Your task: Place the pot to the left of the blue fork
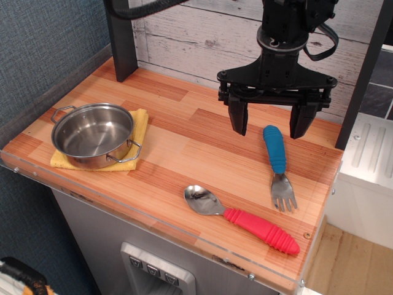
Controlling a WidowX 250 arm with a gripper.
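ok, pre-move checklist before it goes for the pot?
1. Tool open and empty: ok, jaws spread wide, nothing between them.
2. Pot upright and reachable from above: ok, it sits on the yellow cloth at the table's left, nothing over it.
3. Pot empty: ok, the inside shows only bare steel.
4. Drop zone left of the blue fork: ok, bare wood there, but the red-handled spoon lies near its front.
5. Tool over the pot: not ok, it hangs by the fork's handle, far to the right.
6. Cloth free of the pot: not ok, the pot sits on it.
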